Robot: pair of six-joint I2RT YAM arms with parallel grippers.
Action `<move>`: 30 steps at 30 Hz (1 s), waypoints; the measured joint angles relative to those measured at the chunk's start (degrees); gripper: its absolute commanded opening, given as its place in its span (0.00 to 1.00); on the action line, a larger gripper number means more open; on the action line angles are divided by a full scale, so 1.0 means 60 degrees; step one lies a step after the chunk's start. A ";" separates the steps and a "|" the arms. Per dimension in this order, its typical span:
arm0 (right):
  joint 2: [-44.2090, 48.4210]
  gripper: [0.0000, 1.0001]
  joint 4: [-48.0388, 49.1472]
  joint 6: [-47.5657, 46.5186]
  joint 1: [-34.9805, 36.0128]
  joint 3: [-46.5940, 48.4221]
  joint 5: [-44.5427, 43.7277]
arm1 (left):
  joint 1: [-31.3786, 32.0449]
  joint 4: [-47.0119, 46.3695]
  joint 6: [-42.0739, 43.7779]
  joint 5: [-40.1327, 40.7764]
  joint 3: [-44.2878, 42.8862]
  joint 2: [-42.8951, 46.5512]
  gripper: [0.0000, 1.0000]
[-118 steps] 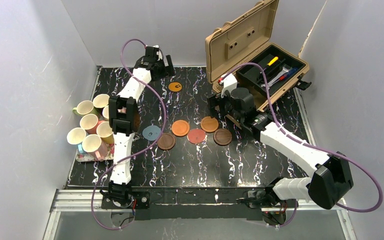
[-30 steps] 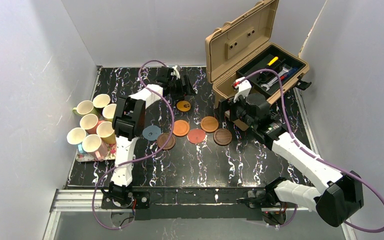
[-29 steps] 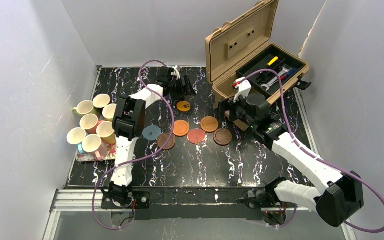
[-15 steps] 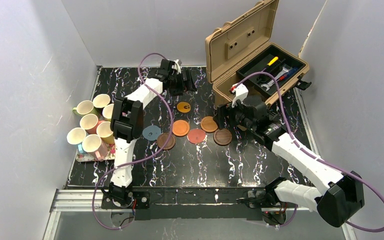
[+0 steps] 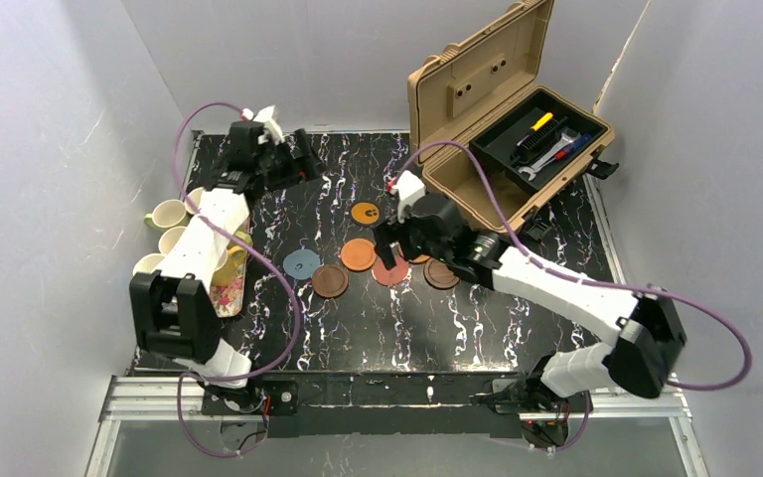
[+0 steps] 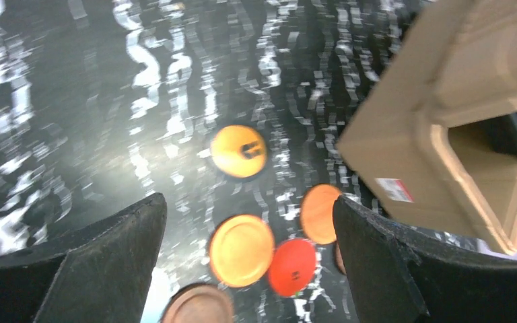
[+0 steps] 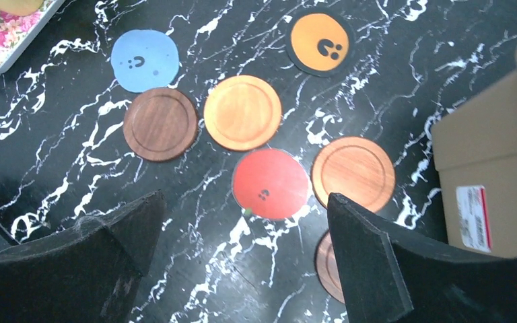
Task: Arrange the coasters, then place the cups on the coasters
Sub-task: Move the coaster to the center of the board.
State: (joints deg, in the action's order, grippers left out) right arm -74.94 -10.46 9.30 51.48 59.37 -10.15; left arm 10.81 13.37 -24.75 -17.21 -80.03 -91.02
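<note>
- Coasters (image 7: 242, 112), seven thin round discs in wood-brown, orange, red and grey-blue, lie bunched mid-way across the black marbled tabletop (image 7: 54, 134), not spaced out.
- Cream-lined handled cups (image 5: 168, 214) crowd the tabletop's left edge; none sits on a coaster.
- Left hand (image 6: 248, 204) and right hand (image 7: 244, 200) gape, empty.

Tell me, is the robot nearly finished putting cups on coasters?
Not nearly. Done: the coasters lie flat in a loose bunch on the table. In hand: nothing; the left pincer and right pincer are both open and empty. To do: every cup, since the cups visible sit at the floral tray, none on a coaster.
</note>
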 measured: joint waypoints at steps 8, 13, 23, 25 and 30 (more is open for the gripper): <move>-0.3366 0.99 -0.0565 0.0255 0.0291 0.2747 -0.0732 | -0.0481 0.0262 0.0827 0.1333 0.1596 0.2138 0.94; -0.5635 0.99 -0.1290 0.0248 0.0244 0.4674 -0.0783 | -0.0448 0.0226 0.1446 0.2816 0.1698 0.3304 0.95; -0.9453 0.99 -0.2932 0.0091 -0.0197 0.9049 -0.0820 | -0.0463 -0.0087 0.1756 0.3861 0.2477 0.3523 0.98; -0.9799 0.99 -0.3195 0.0026 -0.0372 0.9358 -0.0794 | -0.0463 -0.0120 0.1789 0.3942 0.2477 0.3523 0.98; -1.0335 0.99 -0.3650 -0.0076 -0.0798 0.9945 -0.0634 | -0.0463 -0.0160 0.1803 0.3985 0.2477 0.3523 0.98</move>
State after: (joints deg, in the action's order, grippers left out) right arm -136.94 -32.36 8.84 46.70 119.04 -13.96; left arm 8.03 12.40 -13.93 6.70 -65.17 -69.89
